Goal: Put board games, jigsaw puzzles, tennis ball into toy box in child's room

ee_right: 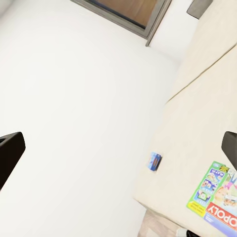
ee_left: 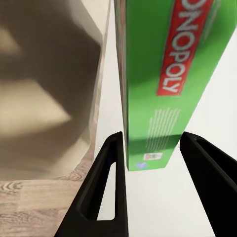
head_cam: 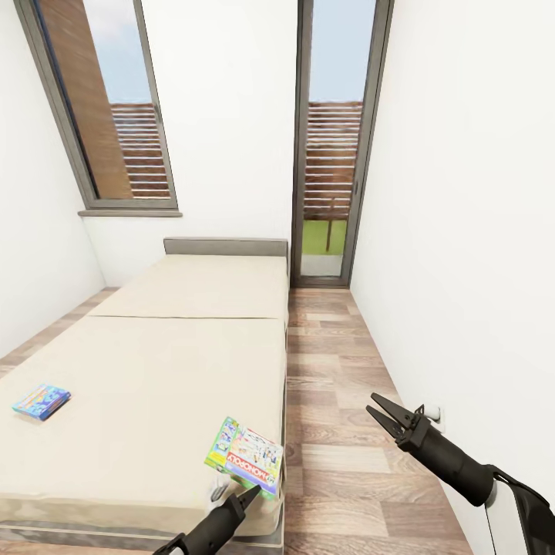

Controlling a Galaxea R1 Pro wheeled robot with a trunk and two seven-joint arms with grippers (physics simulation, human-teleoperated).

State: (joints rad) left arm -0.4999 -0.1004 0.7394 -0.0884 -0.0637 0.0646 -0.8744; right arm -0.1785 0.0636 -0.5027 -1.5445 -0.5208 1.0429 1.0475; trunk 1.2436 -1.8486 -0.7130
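Between the L gripper (ee_left: 150, 182) fingers: edge of 1 MONOPOLY box (head_cam: 245, 455), flat printed cardboard, green side w/ red logo, tilted up off the bed (head_cam: 154, 385) corner. Jaws straddle it, no gap on either side; it's gripped. 2 board games on bed in all: 2nd is a small blue box (head_cam: 41, 401), flat, well apart to the far side of L gripper. Mattress plain beige, frame grey. R gripper (head_cam: 378, 409) spread wide, empty, over wood-plank floor (head_cam: 339, 370).
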